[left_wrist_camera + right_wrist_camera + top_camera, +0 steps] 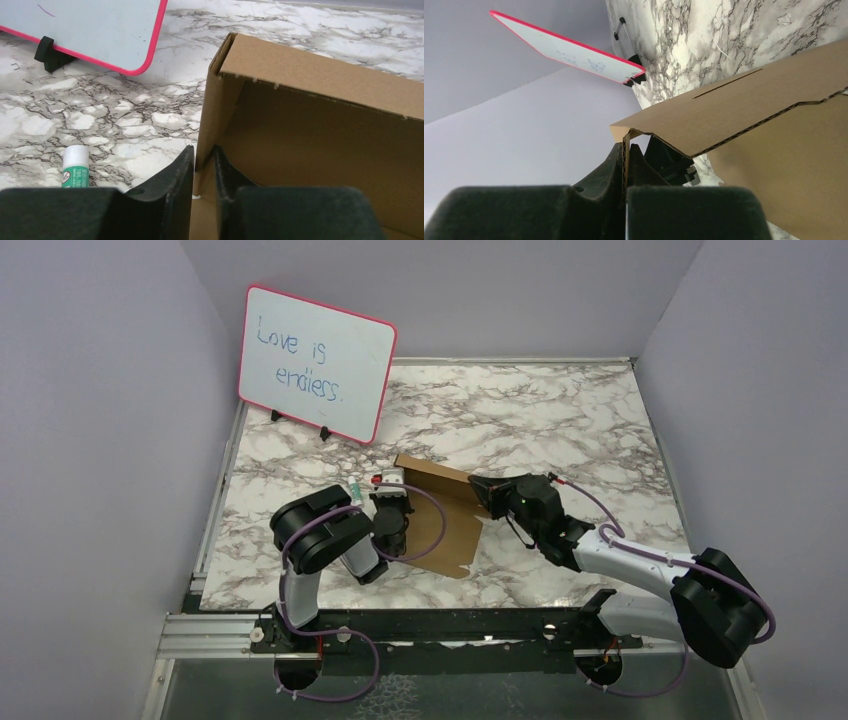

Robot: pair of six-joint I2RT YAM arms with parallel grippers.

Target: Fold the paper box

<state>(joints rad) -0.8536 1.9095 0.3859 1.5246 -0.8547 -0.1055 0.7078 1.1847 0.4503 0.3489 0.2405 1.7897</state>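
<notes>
Left gripper [204, 156], fingers nearly together, pinches the upright side wall of the paper box [320, 145], with one finger outside and one inside. Right gripper [626, 150], closed tight, clamps the corrugated edge of a flap on the opposite side. The partly folded box sits between the two grippers on the marble table [560, 420]. A glue stick [75, 169] lies just left of the left gripper. A pink-framed whiteboard [100, 30] stands beyond it.

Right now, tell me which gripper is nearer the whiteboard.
The left gripper, clamped on the box wall facing the whiteboard; the right gripper holds the opposite side.
</notes>
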